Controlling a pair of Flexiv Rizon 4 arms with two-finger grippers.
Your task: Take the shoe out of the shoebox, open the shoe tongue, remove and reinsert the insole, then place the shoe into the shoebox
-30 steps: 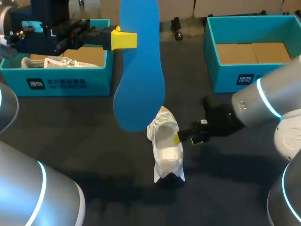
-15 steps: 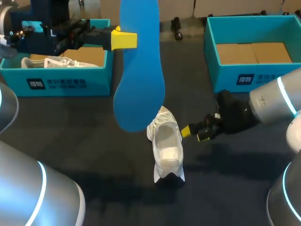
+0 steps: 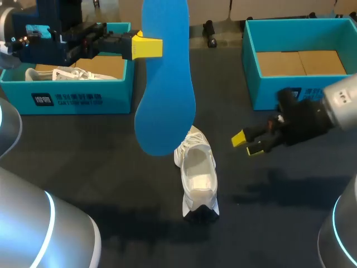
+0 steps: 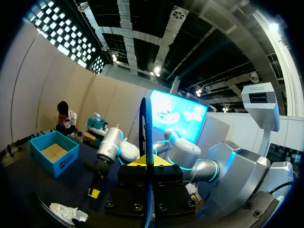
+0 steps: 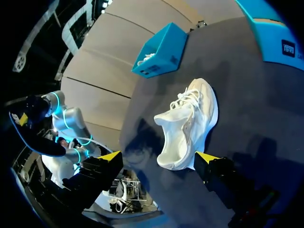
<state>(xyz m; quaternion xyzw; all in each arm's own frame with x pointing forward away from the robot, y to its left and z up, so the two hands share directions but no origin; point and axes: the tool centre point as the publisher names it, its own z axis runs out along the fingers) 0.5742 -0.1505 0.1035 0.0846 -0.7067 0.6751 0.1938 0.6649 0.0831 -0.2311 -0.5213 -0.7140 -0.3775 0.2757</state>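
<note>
L gripper (image 3: 147, 47) was clamped on the blue insole (image 3: 165, 84) near one end. The insole hung down, well clear of the table (image 3: 111, 178), with its lower end over the shoe's far end in head view. R gripper (image 3: 247, 144) was wide open w/ nothing in it, beside the white shoe (image 3: 198, 173) but apart from it. The shoe sat loose on the table betw. the two teal boxes, opening up. Risks, as I judged them:
- The insole was gripped at one end only, so the free end could sway and miss the opening.
- It could catch on collar or tongue and fold instead of sliding in.
- W/ nothing bracing the shoe, a push from the insole could shove or tip it.
- R gripper closing in could knock the shoe off line.

Writing: L shoebox (image 3: 72, 99) and R shoebox (image 3: 262, 92) each carried a white printed mark on the front wall, not transcribed. White print seen on the insole's dark side.
</note>
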